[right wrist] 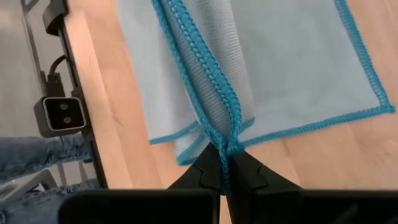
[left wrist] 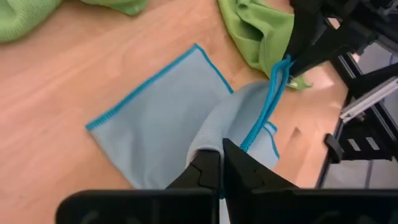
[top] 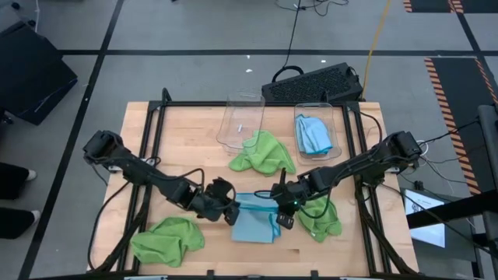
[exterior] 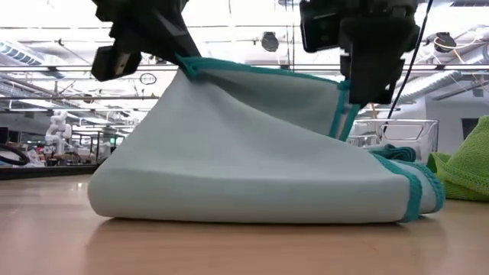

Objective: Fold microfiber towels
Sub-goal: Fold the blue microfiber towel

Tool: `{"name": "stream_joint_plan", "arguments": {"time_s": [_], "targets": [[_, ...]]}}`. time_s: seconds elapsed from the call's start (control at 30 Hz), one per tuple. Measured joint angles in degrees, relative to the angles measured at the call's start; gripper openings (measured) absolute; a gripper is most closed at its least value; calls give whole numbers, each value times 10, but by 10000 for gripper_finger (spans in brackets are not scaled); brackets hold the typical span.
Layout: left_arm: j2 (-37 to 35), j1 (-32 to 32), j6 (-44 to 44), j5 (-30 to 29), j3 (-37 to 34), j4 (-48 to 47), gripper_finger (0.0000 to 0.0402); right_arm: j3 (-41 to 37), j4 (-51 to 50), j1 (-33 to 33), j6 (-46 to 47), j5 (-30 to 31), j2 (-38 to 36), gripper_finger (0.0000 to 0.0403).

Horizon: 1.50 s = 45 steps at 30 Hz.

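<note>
Light blue towel (top: 254, 220) fills the low view, at the table's (top: 194, 132) front centre, its folded long axis running left to right between my arms. My left gripper (top: 230, 211) is clamped on its left upper hem, my right gripper (top: 281, 211) clamped on the right hem, both corners lifted. Green towels (top: 263, 152) lie behind and to either side

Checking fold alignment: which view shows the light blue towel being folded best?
Left wrist view: the light blue towel shows its flat half, lifted edge and both pinch points. High view shows it small between the left gripper and right gripper. Low view gives only its side profile; right wrist view the pinched hem and part of the flat layers.
</note>
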Motion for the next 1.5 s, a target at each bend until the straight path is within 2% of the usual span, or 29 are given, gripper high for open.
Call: {"name": "stream_joint_plan", "arguments": {"time_s": [0.23,0.37,0.47,0.67,0.83,0.97,1.17,1.4,1.5], "targets": [[0,19,8,18,0,-9,21,-10,7,-16,-3,-1,0,3],[0,23,31,21,0,-11,36,-10,13,-16,-10,0,0,30],[0,27,34,40,0,-11,81,-10,9,-16,-8,-1,0,64],[-1,38,16,46,0,-32,204,-10,-22,-16,4,-2,-7,127],[-15,52,29,57,4,-66,254,-10,-79,-19,9,-2,-38,149],[-37,60,41,64,5,-70,256,-10,-90,-20,22,0,-64,149],[-47,38,26,72,4,-101,233,-10,-58,-9,61,17,-81,145],[-36,-18,-84,87,-15,-90,212,-10,-52,5,182,47,-81,146],[-37,-46,-112,80,-14,-83,214,-10,-43,11,195,47,-81,153]]}}
